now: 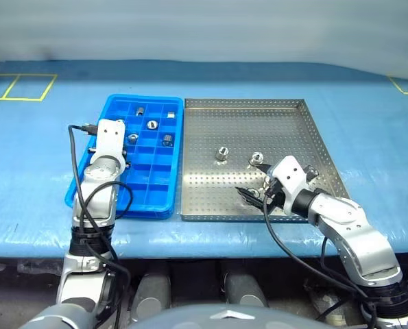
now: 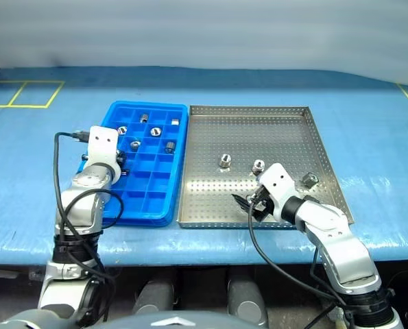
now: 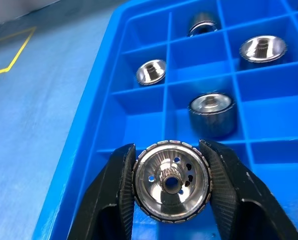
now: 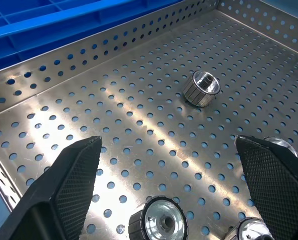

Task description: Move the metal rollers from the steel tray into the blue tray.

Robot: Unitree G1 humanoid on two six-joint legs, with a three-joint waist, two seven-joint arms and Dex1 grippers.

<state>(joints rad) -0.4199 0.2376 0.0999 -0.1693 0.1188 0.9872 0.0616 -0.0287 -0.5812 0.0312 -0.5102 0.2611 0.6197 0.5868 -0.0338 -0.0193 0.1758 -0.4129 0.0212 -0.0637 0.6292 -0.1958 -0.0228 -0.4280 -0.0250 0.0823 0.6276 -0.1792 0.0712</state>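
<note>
The left gripper is clamped on one roller, its two black ribbed fingers pinching the knurled rim from either side, the roller's axis pointing back along the gripper so its bored face shows. It hangs over the blue tray, above the compartments near the tray's 9 o'clock edge. The coming drop turns on this: the cell just under and ahead of the roller looks vacant, while the cells further toward 12 o'clock already hold rollers, five or so in all.

The right gripper is spread wide and holds nothing, low over the steel tray near its 6 o'clock rim. Loose rollers lie just at its fingertips, and another roller stands nearer the tray's middle, toward 11 o'clock from it. The right arm is the nearer one for all of them.

The steel tray is grey perforated sheet with low rims; the blue one is glossy moulded plastic, square-celled. The rollers are short, bright, ridged cylinders.
</note>
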